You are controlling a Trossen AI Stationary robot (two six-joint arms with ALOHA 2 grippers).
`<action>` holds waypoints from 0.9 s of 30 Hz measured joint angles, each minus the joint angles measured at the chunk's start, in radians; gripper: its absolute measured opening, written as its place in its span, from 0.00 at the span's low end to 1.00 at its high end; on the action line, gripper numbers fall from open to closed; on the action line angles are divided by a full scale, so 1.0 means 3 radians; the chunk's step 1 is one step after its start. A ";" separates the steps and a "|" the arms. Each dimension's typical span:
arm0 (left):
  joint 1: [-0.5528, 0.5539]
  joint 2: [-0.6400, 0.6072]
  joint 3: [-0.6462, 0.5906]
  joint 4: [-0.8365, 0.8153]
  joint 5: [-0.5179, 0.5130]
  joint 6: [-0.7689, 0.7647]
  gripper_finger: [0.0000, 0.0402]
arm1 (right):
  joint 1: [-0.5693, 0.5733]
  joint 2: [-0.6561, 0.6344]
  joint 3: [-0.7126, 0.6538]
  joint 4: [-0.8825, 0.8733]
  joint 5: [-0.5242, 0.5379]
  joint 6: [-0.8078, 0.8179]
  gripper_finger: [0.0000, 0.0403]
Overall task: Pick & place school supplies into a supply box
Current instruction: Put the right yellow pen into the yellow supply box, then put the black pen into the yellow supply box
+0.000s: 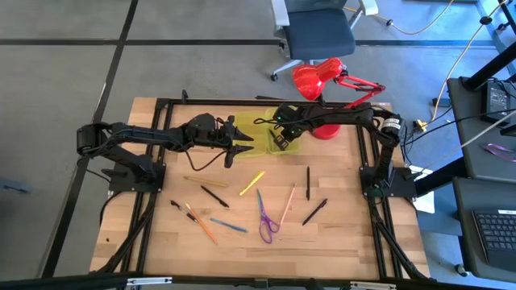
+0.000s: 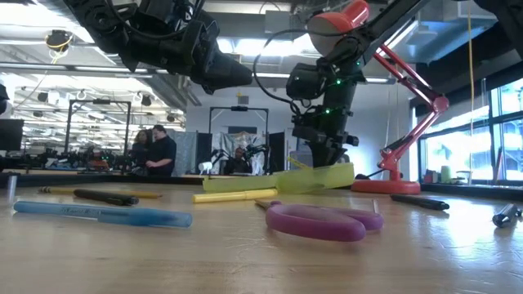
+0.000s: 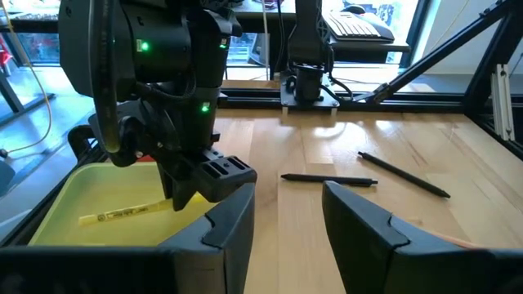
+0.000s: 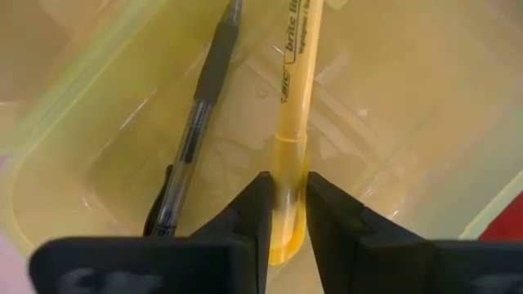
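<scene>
Between the closed-in fingers (image 4: 249, 214) of the right gripper (image 4: 284, 204) sits a yellow highlighter (image 4: 292, 106), pinched near one end, its body held at a slant over the supply box (image 4: 73, 98). Just beside it in the same half of the box lies a black pen (image 4: 192, 131), roughly parallel to the highlighter. Seen from above, the right gripper (image 1: 281, 138) points down into the yellow-green box (image 1: 294, 147), which lies open at the far edge of the bench (image 1: 339, 225), near the middle, with the base of a red desk lamp (image 1: 322, 79) just beside it toward the far right corner.

Beside the box on its left hangs the left gripper (image 1: 239, 142), above the bench; its fingers (image 3: 233, 224) stand apart with nothing between them.

Across the middle of the bench, well apart from the box, lie the remaining supplies: a second yellow highlighter (image 1: 251, 183), purple-handled scissors (image 1: 267, 219), a pale pink pencil (image 1: 288, 205), a blue pen (image 1: 229, 225), an orange pencil (image 1: 202, 228), and several black pens, one (image 1: 308, 183) nearest the right edge. People (image 2: 157, 151) stand in the room beyond the bench.
</scene>
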 joint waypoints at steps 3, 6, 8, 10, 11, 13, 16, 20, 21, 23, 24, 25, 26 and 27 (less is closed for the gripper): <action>0.0000 0.0000 -0.0001 0.0000 0.0000 -0.0001 0.35 | 0.0000 0.0000 0.0000 0.0000 0.0000 0.0000 0.24; -0.0001 0.0000 0.0000 0.0000 0.0000 -0.0001 0.35 | 0.0000 0.0000 0.0000 0.0003 0.0000 0.0001 0.30; 0.0000 0.0000 -0.0001 0.0000 0.0000 -0.0001 0.35 | 0.0000 0.0000 0.0000 0.0008 0.0000 0.0028 0.33; 0.0000 0.0000 0.0000 0.0000 0.0000 -0.0001 0.35 | 0.0000 0.0000 0.0000 0.0019 0.0001 0.0084 0.34; 0.0000 0.0000 -0.0001 0.0000 0.0000 -0.0001 0.35 | 0.0000 0.0000 0.0000 0.0036 0.0000 0.0084 0.35; 0.0000 0.0000 -0.0001 0.0000 0.0000 -0.0001 0.35 | 0.0000 -0.0006 0.0031 0.0008 0.0000 0.0081 0.35; 0.0000 0.0000 -0.0001 0.0000 0.0000 0.0000 0.35 | 0.0006 -0.0023 0.0204 -0.0223 -0.0002 0.0066 0.36; -0.0001 0.0000 -0.0001 -0.0001 0.0001 0.0000 0.35 | 0.0100 -0.0148 0.0369 -0.0591 0.0028 -0.0010 0.36; 0.0000 0.0000 -0.0001 0.0000 0.0001 0.0000 0.35 | 0.0144 -0.0222 0.0370 -0.0671 0.0027 -0.0015 0.36; -0.0001 0.0000 -0.0001 -0.0003 0.0001 0.0000 0.35 | 0.0255 -0.0415 0.0365 -0.0738 0.0026 -0.0008 0.36; 0.0000 0.0000 -0.0001 -0.0003 0.0001 0.0000 0.35 | 0.0317 -0.0512 0.0345 -0.0768 0.0026 0.0005 0.36; 0.0000 0.0000 -0.0001 -0.0002 0.0001 0.0000 0.35 | 0.0386 -0.0609 0.0314 -0.0804 0.0027 0.0036 0.36; 0.0000 0.0000 -0.0001 -0.0003 0.0001 0.0000 0.35 | 0.0452 -0.0707 0.0264 -0.0818 0.0027 0.0076 0.36; -0.0001 0.0000 -0.0001 -0.0003 0.0001 0.0000 0.35 | 0.0525 -0.0782 0.0206 -0.0818 0.0027 0.0105 0.36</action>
